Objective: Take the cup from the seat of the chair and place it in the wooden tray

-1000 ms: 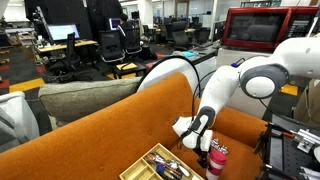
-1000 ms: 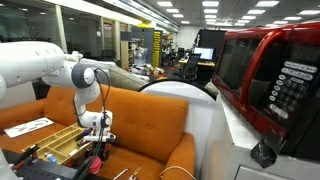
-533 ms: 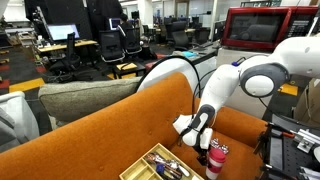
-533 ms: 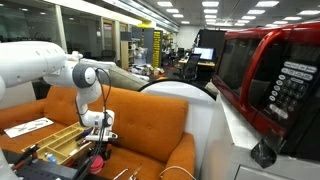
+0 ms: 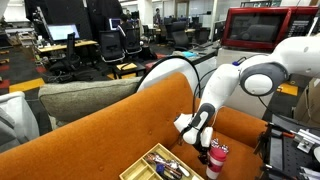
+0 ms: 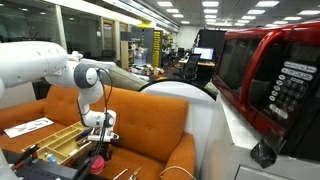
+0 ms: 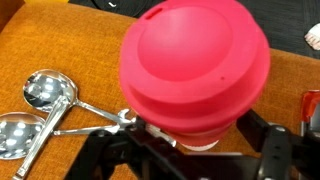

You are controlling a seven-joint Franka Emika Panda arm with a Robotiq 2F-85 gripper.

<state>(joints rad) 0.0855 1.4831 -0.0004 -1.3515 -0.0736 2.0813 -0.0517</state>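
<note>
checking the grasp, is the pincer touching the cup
Cannot tell. In the wrist view the top of the cup hides the tips of the pincer; no contact or gap shows.

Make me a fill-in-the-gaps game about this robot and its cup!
The cup is ___ on top. The chair it stands on is covered in ___ fabric. In the wrist view, shiny metal ___ lie beside the cup.
Missing words: pink; orange; spoons.
</note>
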